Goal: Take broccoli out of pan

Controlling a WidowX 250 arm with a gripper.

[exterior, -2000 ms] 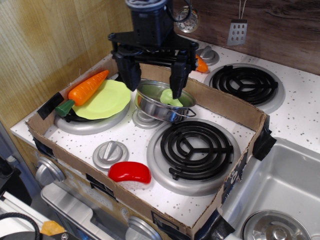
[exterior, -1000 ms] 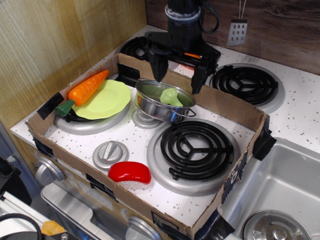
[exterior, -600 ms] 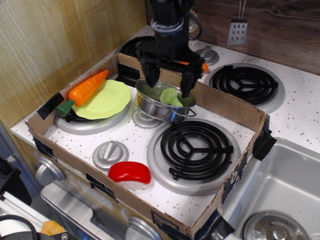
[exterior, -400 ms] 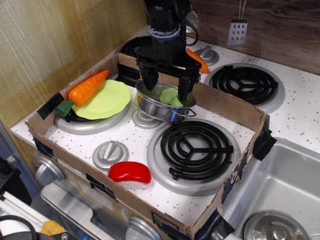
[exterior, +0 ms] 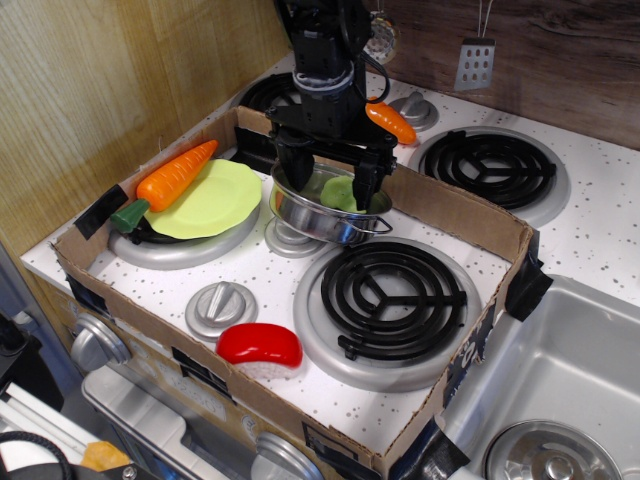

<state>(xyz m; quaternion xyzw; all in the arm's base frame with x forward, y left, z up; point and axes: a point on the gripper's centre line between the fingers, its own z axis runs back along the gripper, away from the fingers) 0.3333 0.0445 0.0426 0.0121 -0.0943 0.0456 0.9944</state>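
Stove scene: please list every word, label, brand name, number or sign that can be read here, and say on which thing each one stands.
No readable text: none shows on the pan, the broccoli, the gripper, the carrot, the lime-green plate, the cardboard box or the stove knobs.

The pan (exterior: 322, 212) is shiny polished steel. The broccoli (exterior: 343, 193) looks like smooth pale plastic. A glossy plastic carrot (exterior: 176, 174) lies on a smooth plate (exterior: 214, 198), ringed by rough matt cardboard (exterior: 455, 214). The desk (exterior: 610, 215) is speckled white.
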